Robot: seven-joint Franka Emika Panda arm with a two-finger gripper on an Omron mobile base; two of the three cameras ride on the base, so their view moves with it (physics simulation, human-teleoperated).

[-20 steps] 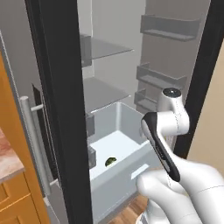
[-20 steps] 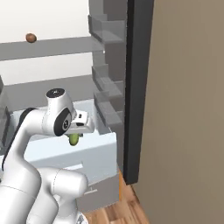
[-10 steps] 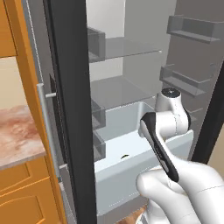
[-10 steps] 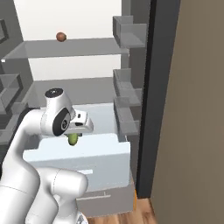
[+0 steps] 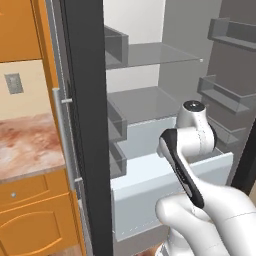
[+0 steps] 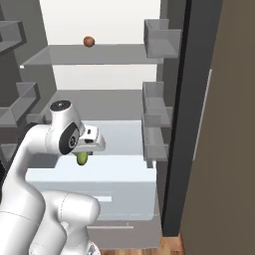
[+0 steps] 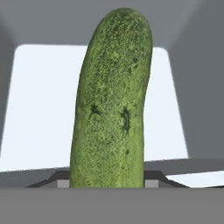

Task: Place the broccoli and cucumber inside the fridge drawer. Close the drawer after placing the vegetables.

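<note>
Cucumber, gripped near one end and pointing straight out from the hand clenched around it, hung above the open fridge drawer below the fingers, looking light, stiff and smooth-skinned enough to slip unless pinched mid-body.

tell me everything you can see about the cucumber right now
The cucumber is a slim, dark green oblong with a speckled, finely bumpy skin and a rounded free end. The gripper holds it by one end, hanging over the open, pale fridge drawer, not touching it. In the right base view only its lower end shows.
</note>
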